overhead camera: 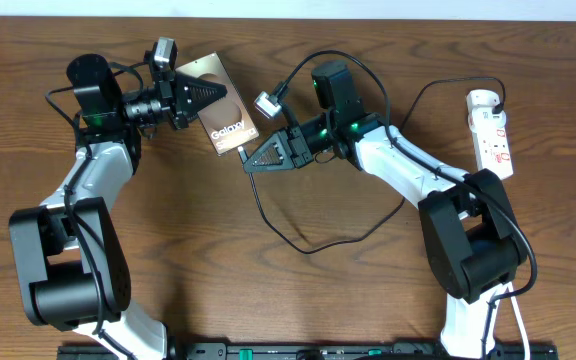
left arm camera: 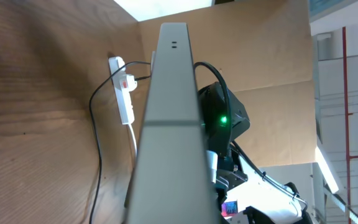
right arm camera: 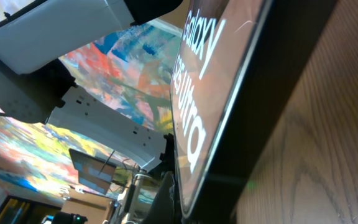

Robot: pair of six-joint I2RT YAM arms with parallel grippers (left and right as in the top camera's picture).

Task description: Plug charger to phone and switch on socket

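The phone (overhead camera: 230, 125), silvery-brown with white "Galaxy" lettering, is held above the table at the back left. My left gripper (overhead camera: 200, 97) is shut on its upper end. The phone's grey edge fills the middle of the left wrist view (left arm camera: 169, 124), hiding my fingers. My right gripper (overhead camera: 251, 160) sits at the phone's lower end, shut on the end of the charger's thin black cable (overhead camera: 308, 248). The plug tip itself pokes out. The right wrist view shows the phone's face and dark edge very close (right arm camera: 197, 93). The white socket strip (overhead camera: 492, 130) lies at the far right, and also shows in the left wrist view (left arm camera: 124, 87).
The black cable loops across the table's middle towards the socket and shows on the wood in the left wrist view (left arm camera: 95, 155). My right gripper's wrist camera sits just right of the phone. The socket's white cord runs off past the right arm's base.
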